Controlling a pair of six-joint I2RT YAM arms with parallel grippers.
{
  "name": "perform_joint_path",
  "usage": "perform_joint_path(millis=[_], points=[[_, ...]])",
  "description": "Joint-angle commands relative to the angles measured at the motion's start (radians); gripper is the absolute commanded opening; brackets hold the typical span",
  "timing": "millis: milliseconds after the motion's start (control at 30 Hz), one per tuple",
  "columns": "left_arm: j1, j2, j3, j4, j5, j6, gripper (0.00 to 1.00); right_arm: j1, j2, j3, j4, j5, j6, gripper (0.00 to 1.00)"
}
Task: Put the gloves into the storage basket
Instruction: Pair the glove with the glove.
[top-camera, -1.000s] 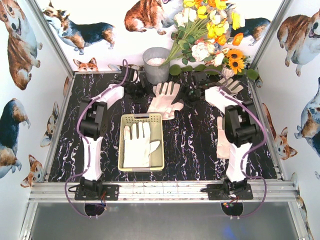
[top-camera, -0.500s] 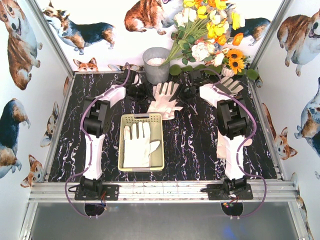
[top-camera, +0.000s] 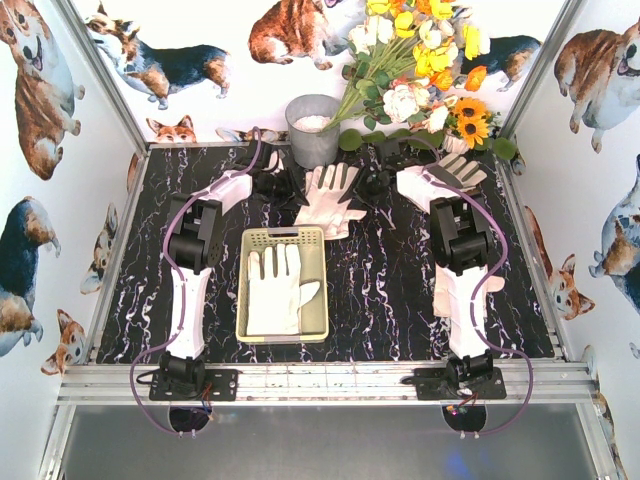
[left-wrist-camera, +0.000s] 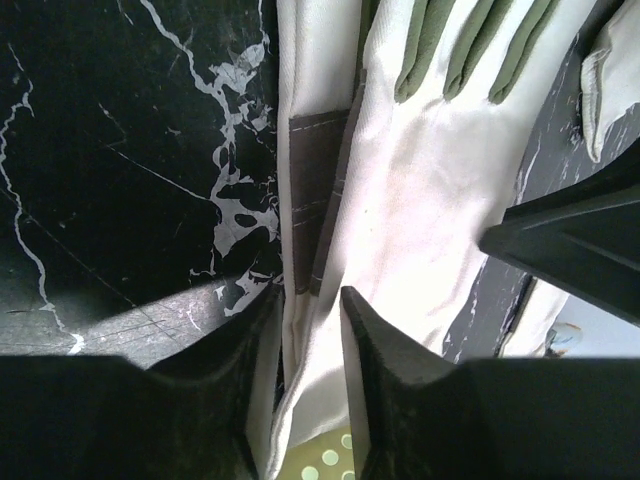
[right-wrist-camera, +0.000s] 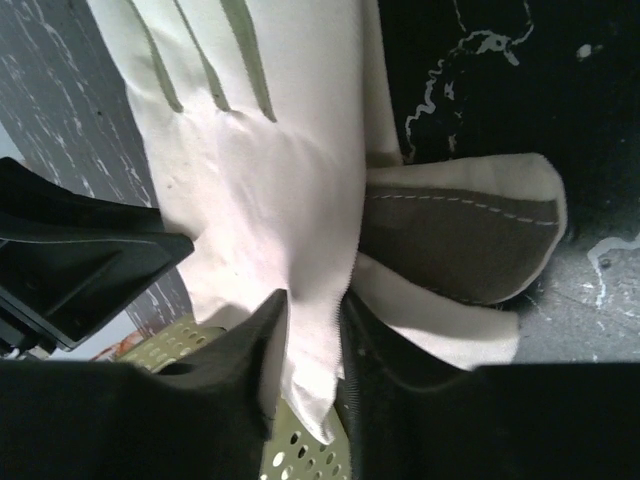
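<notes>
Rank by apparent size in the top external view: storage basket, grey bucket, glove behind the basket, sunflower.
1. storage basket
2. glove behind the basket and grey bucket: nearly alike, left unranked; the bucket stands farther back
3. sunflower

White arms (top-camera: 186, 305), black joints, purple cables (top-camera: 166, 236)

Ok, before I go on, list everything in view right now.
table: one, black marble.
storage basket: one, yellow-green, table centre.
bucket: one, grey, far edge.
flowers: one bunch, yellow, white, orange, far right.
gloves: four, cream-white and grey; one in the basket, one behind it, one by the flowers, one partly under the right arm.
left pincer, right pincer: two, black, each closing on the glove behind the basket.
</notes>
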Motion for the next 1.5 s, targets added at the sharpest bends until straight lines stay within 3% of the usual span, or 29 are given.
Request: perform_joint_path(millis=[0, 100, 200, 433, 633, 1467], points=[[0.011, 0.01, 0.032, 0.015, 0.019, 0.038, 0.2, 0.002, 0.024, 0.051, 0.036, -0.03, -0.002, 0.2], [0.011, -0.005, 0.033, 0.014, 0.015, 0.05, 0.08, 0.003, 0.015, 0.06, 0.041, -0.028, -0.008, 0.0], [0.008, -0.043, 0.017, 0.022, 0.003, 0.054, 0.0, 0.003, -0.023, 0.064, 0.05, -0.012, -0.025, 0.0], [-0.004, -0.143, -0.069, 0.092, -0.021, 0.011, 0.0, 0.003, -0.075, 0.148, -0.042, 0.032, -0.124, 0.0], [-0.023, -0.188, -0.12, 0.145, -0.05, -0.032, 0.0, 0.003, -0.013, 0.303, -0.172, 0.056, -0.233, 0.0], [-0.057, -0.06, -0.098, 0.084, -0.107, -0.022, 0.0, 0.003, 0.116, 0.363, -0.246, 0.118, -0.324, 0.0]])
